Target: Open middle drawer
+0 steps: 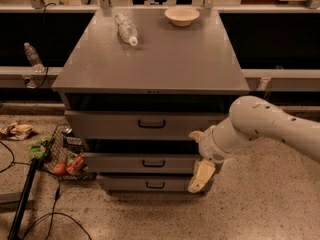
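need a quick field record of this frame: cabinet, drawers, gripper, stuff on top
cabinet: grey metal cabinet, three stacked drawers
middle drawer: wide grey metal drawer with low front panel, no interior showing
handle: small black loop handle at its centre, nothing touching it
gripper: cream two-finger gripper, pointing down by the right end of the middle drawer's front, well right of the handle
on top: clear plastic bottle lying on its side; cream bowl upright near the back edge
task status: not yet opened
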`<state>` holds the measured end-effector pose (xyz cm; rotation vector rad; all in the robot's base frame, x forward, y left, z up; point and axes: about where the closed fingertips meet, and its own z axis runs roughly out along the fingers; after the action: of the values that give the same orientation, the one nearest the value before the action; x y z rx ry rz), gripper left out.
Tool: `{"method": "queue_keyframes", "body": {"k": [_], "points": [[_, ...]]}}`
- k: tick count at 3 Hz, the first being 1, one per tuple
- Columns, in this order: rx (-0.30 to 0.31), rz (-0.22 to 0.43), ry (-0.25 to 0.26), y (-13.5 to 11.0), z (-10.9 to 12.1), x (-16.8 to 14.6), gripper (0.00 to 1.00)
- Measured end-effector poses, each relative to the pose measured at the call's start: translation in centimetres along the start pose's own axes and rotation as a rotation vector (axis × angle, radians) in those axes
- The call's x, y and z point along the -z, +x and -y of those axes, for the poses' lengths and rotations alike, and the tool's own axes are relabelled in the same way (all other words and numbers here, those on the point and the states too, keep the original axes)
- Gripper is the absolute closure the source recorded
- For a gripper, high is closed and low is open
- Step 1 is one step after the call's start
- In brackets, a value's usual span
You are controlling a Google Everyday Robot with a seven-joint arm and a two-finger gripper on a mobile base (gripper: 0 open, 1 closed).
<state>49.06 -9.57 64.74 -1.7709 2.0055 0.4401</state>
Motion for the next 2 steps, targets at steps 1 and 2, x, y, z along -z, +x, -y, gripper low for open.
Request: {"method": "queue_keyframes", "body": {"k": [1,2], "points": [[0.007,0.023,-0.049,2.2,-0.2,-4.8,0.00],[0.043,0.034,-0.064,3.7,0.7,-9.0,0.00]]}}
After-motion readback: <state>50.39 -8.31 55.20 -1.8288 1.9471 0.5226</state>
